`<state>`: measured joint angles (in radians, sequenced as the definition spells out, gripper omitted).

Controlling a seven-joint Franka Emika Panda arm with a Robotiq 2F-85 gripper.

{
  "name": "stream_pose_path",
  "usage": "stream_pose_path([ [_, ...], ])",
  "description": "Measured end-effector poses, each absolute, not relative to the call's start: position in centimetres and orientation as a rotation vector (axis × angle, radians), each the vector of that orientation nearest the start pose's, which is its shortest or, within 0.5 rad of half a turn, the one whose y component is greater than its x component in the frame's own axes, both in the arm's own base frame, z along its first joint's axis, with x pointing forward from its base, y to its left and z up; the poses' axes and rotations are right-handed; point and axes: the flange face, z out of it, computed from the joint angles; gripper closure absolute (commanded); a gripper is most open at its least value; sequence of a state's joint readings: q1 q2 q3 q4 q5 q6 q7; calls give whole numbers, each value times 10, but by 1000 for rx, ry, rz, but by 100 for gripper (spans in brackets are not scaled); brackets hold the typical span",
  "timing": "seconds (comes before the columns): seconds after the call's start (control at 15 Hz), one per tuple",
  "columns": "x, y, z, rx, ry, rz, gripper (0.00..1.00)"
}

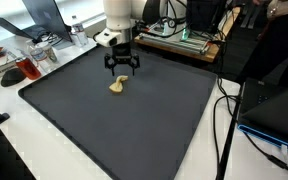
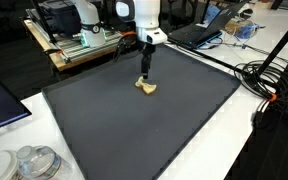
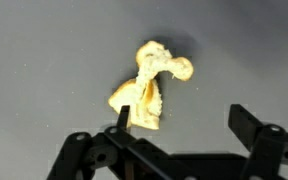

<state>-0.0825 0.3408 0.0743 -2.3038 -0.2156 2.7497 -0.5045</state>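
The arm (image 1: 118, 15) stands almost upright over the far part of the dark mat (image 1: 134, 130), and its white wrist points straight down. The black claw (image 1: 123, 66) hangs just above the mat. It is released: in the wrist view the two fingers (image 3: 246, 125) are spread wide with bare mat between them.

The tan lump (image 1: 117, 86) lies on the mat just beside the claw, at about 7 o'clock from it in this exterior view. In the wrist view the tan lump (image 3: 149, 88) sits at 11 o'clock from the middle of the claw (image 3: 182, 115), close to one finger and not between the two.

The lower edge of the lump is covered by that finger's tip, so I cannot tell whether they touch. What the lump really is stays hard to make out; it is pale yellow, twisted and uneven. The upper arm is cut off by the top edge in both exterior views.

The mat lies on a white table (image 1: 24, 150). Black cables (image 1: 224, 120) run at 3 o'clock beside the mat, a laptop (image 2: 199, 32) stands at 1 o'clock, and plastic containers (image 2: 34, 162) sit at 8 o'clock, all well apart from the lump.
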Motion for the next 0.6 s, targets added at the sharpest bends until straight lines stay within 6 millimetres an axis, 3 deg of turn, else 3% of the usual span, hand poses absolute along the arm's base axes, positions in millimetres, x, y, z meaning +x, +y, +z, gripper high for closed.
stream_pose_path([
  [0.33,538,-15,168,-2985,-1224,-137,0],
  [0.6,538,-30,149,-2953,-1302,-139,0],
])
